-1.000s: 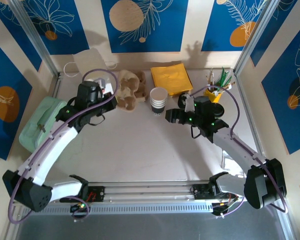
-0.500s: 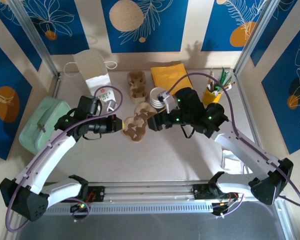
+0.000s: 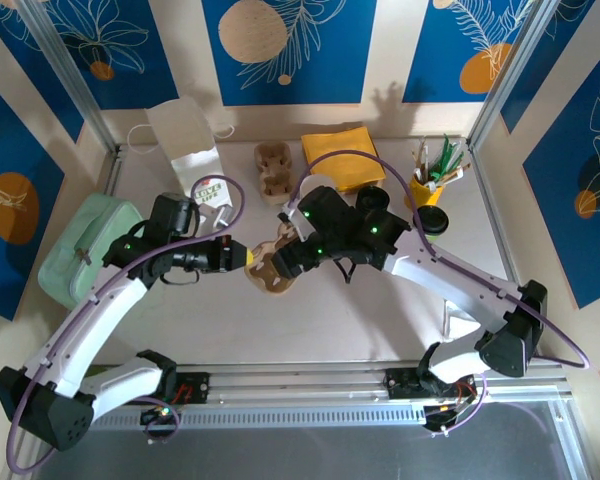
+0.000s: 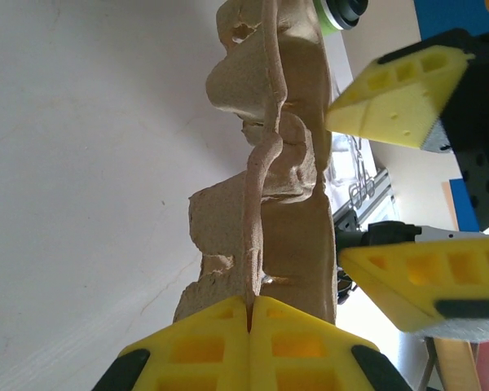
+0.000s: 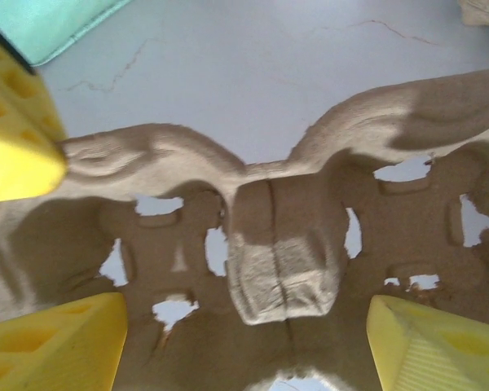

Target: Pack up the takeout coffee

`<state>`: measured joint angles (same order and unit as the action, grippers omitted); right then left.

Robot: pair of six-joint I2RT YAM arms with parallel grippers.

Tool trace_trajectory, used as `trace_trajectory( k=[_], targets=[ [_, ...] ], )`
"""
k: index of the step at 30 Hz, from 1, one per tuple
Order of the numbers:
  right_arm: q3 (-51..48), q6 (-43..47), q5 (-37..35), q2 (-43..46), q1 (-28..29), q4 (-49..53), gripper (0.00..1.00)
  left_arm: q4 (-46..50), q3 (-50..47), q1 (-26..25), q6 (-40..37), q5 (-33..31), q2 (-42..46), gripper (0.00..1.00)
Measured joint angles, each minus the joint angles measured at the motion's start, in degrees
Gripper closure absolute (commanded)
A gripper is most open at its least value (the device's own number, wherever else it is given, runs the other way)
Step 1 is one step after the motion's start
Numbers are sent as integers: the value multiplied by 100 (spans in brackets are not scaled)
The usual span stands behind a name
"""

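- Fingers (image 4: 197, 346) of the left gripper (image 4: 250, 308) are pressing flat together on the thin rim of a moulded cup carrier (image 4: 285, 187), holding it by that edge.
- Fingers (image 5: 57, 346) of the right gripper (image 5: 246, 305) are standing wide apart, one on each side of the carrier's centre post, and are gripping nothing yet.
- A second ago the left gripper was working far back at the carrier stack (image 3: 272, 170) and the right one was hanging by the lidless cups (image 3: 311, 186). One carrier is now held up over the middle of the table (image 3: 380, 320), and the right arm has swung left to meet it.
- My reading is that the carrier is being handed over or steadied between the two arms, so the packing proper is not yet starting.
- Table is showing through the holes in the carrier's wells, so they are carrying nothing.
- Far left, the paper bag (image 3: 185, 135) is standing upright. I cannot tell what, if anything, is sitting inside.
- At the far right, the yellow pot (image 3: 427, 187) is holding stirrers.
- The takeout coffee is standing at the right by the yellow pot, its black lid showing. A white printed thing (image 3: 212, 189) is sitting just near of the bag.
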<state>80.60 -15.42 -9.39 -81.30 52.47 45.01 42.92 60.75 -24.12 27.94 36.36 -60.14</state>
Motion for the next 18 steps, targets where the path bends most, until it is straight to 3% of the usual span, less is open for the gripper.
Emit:
trace_trajectory(
  k=[11, 18],
  targets=[
    [2, -2, -114, -146, 15, 46, 28, -2, -2, 0, 2, 76, 15, 96],
    [2, -28, -116, -323, 42, 20, 37, -48, -52, 0, 4, 116, 20, 96]
  ],
)
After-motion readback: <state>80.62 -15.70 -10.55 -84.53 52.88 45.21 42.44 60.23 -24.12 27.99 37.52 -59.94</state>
